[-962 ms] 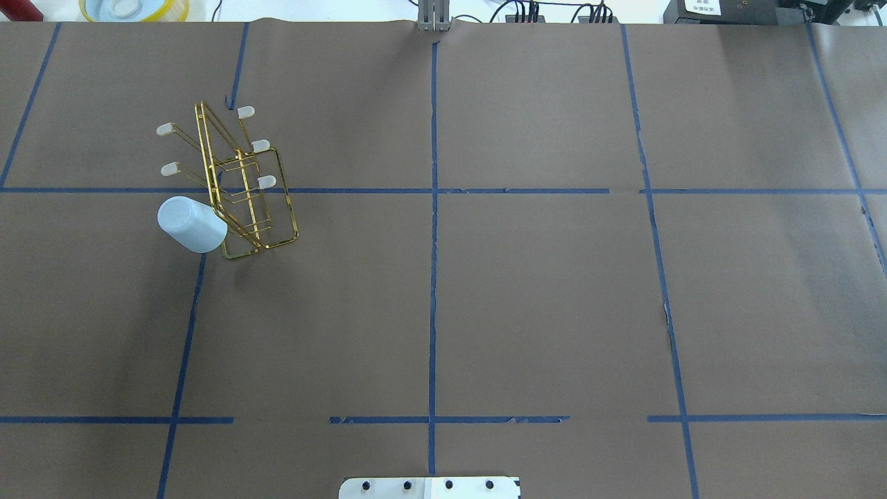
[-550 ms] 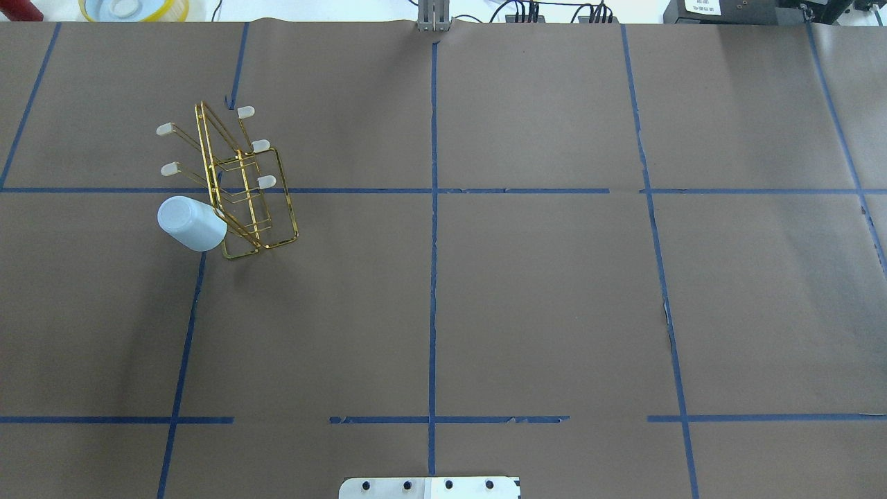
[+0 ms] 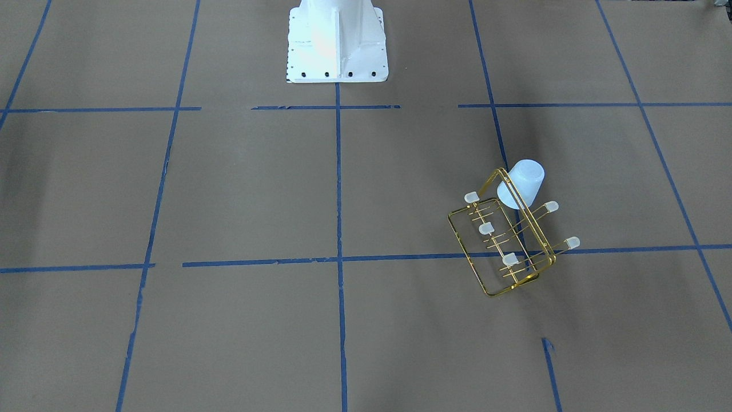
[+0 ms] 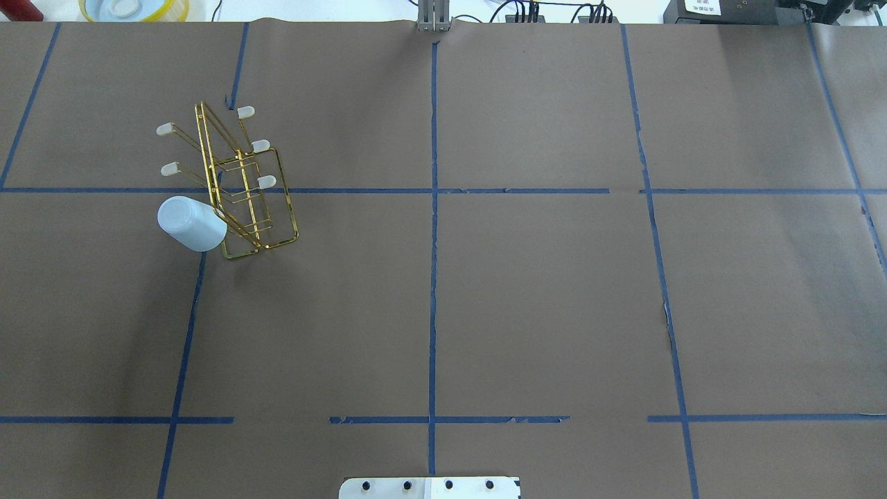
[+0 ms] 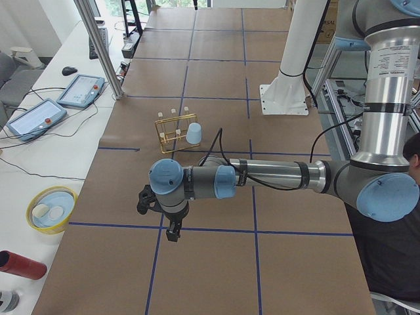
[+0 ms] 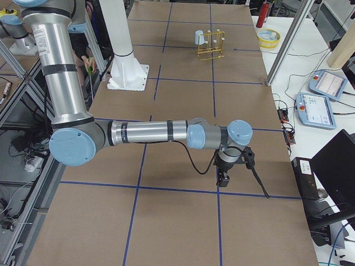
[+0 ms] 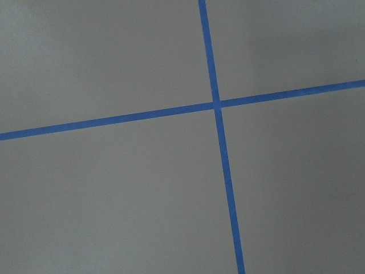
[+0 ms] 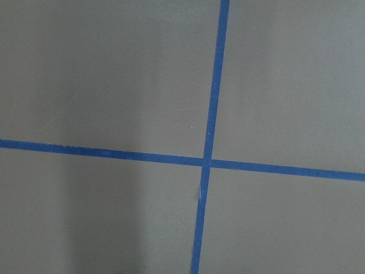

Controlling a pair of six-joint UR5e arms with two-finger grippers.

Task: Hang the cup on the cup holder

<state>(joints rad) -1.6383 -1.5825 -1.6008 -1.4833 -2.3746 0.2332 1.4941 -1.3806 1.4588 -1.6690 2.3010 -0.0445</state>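
Pale-blue cup [image 4: 192, 223] hangs on gold cup holder [image 4: 239, 181].

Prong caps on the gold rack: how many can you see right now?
5: three caps down one side of the rack, two opposite. The cup may hide a sixth.

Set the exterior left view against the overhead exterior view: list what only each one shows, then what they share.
Only exterior left: the left arm stretched out over the table, its left gripper pointing down, and two control tablets on the side bench.
Only overhead exterior: nothing more.
Both: the cup against one end of the cup holder, the yellow bowl, the black box at the table's edge, and the paper-covered table.
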